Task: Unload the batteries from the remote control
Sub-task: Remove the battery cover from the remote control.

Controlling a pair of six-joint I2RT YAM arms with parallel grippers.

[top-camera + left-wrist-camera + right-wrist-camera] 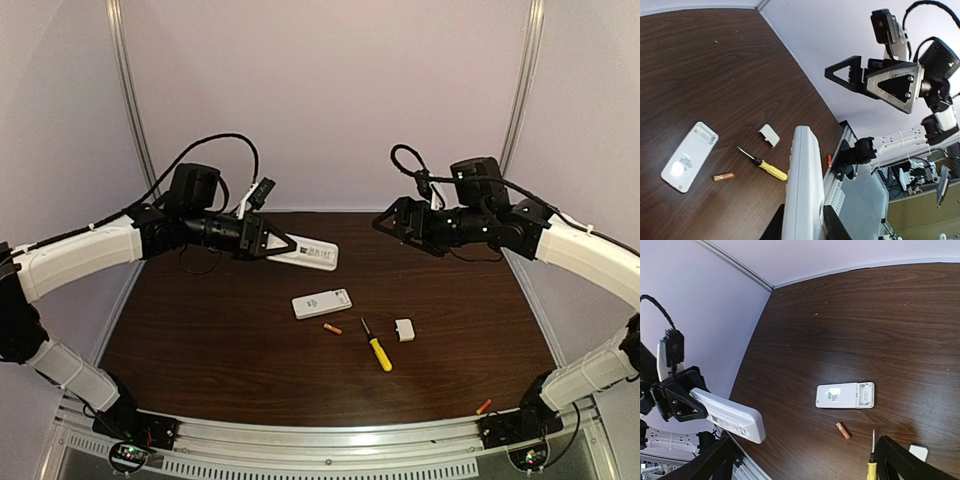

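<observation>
My left gripper (285, 245) (802, 226) is shut on one end of a long white remote control (312, 254) (803, 180) (729, 416), held in the air over the back of the table. A second white remote (322, 303) (689, 156) (845, 395) lies on the table with its battery bay uncovered. One orange-red battery (332, 328) (723, 176) (843, 430) lies just in front of it. Another battery (484, 406) (829, 160) rests at the front right edge by the arm base. My right gripper (396, 226) (807, 470) hangs open and empty, high at the right, apart from the held remote.
A yellow-handled screwdriver (377, 348) (765, 167) (872, 462) lies mid-table. A small white cover (404, 329) (769, 135) (918, 452) sits to its right. The metal rail (320, 440) runs along the near edge, and walls close in the back and sides.
</observation>
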